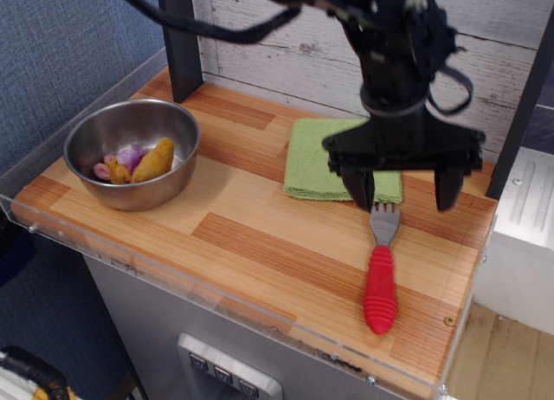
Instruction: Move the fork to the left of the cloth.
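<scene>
The fork (380,277) lies on the wooden table at the front right, red ribbed handle toward the front edge, grey tines pointing back at the cloth. The light-green cloth (320,158) lies flat just behind it, partly hidden by the arm. My gripper (403,192) is open and empty. It hangs just above the fork's tines and the cloth's front right corner, one finger (361,188) left of the tines and one finger (447,186) to their right.
A steel bowl (130,154) with small toy foods stands at the left. A black post (179,38) rises at the back left. A clear plastic rim (216,309) runs along the table's front edge. A white panel wall stands behind.
</scene>
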`<state>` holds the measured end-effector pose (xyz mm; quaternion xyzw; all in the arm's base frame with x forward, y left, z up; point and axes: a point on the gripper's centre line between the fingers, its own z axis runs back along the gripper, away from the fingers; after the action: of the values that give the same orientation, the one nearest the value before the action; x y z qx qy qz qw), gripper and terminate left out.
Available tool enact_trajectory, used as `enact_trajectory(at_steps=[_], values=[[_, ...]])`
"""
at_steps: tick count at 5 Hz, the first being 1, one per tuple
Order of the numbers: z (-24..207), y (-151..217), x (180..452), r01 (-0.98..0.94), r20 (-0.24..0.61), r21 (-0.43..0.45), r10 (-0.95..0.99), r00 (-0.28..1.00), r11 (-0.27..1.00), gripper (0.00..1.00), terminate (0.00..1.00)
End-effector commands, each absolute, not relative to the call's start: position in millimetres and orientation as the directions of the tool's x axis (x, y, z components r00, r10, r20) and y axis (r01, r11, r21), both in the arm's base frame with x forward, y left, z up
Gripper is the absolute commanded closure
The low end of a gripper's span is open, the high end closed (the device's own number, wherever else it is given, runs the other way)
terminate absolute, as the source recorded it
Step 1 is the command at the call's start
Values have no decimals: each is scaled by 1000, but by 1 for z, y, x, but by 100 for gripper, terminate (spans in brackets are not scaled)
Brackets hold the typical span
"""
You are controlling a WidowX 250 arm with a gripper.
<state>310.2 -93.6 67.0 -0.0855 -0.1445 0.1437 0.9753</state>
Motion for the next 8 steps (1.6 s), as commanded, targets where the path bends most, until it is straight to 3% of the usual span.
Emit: enact_trajectory(at_steps=[1,4,5,8], values=[[48,-104,291,-229,238,-152,261,936,961,0,0],[10,-93,278,-236,172,-93,249,953,967,0,0],[6,-91,278,-230,174,-86,242,954,969,100,0],[15,-92,280,-230,197,-82,242,950,970,100,0]])
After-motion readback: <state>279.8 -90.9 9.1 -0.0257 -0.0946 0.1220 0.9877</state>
